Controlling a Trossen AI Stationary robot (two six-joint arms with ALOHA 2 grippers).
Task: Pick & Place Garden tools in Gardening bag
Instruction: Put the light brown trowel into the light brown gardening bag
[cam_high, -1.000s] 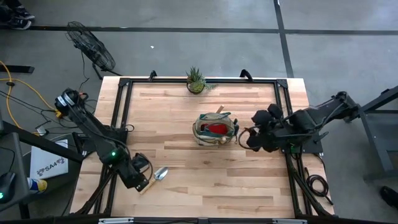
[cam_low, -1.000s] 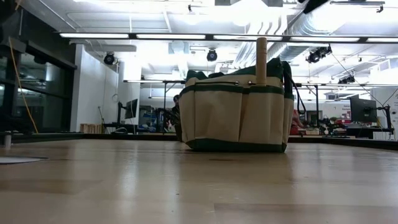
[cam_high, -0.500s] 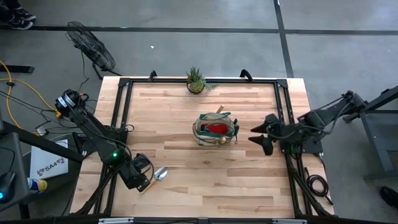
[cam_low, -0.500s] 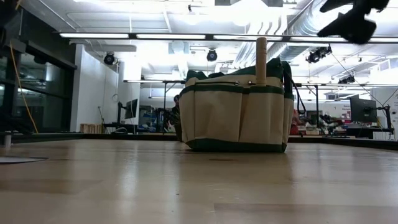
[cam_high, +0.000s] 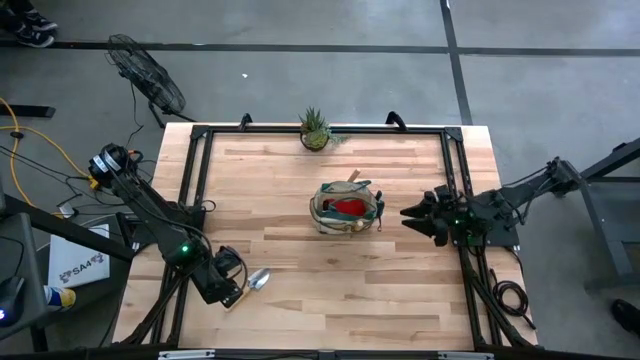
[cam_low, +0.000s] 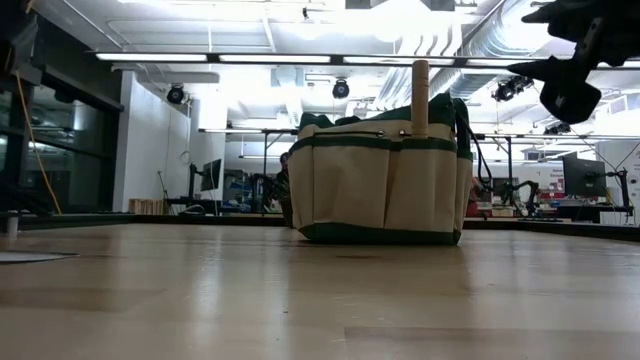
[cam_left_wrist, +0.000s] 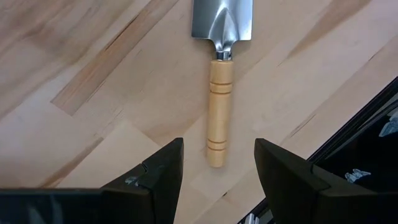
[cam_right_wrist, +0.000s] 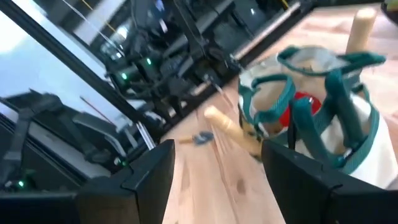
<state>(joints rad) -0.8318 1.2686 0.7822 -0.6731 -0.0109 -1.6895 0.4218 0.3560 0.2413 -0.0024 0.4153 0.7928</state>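
Observation:
A trowel (cam_left_wrist: 221, 112) with a silver blade (cam_left_wrist: 222, 22) and a wooden handle lies flat on the table near the front left; it also shows in the high view (cam_high: 255, 281). My left gripper (cam_left_wrist: 217, 167) is open just over it, a finger on either side of the handle's free end, apart from it. The tan bag with green trim (cam_high: 347, 208) stands at mid-table, a red glove (cam_right_wrist: 300, 104) inside and a wooden handle (cam_low: 420, 95) sticking up from it. My right gripper (cam_high: 408, 214) is open and empty, right of the bag.
A spiky green potted plant (cam_high: 315, 130) stands at the table's far edge. A black frame (cam_high: 200, 160) runs around the tabletop. Another wooden handle (cam_right_wrist: 227, 127) sticks out at the bag's near side. Bare wood (cam_high: 350, 300) lies between the bag and the near edge.
My right gripper has turned beside the bag and come down; in the low view it has dropped into the picture at the upper right. The bag and the trowel have stayed put.

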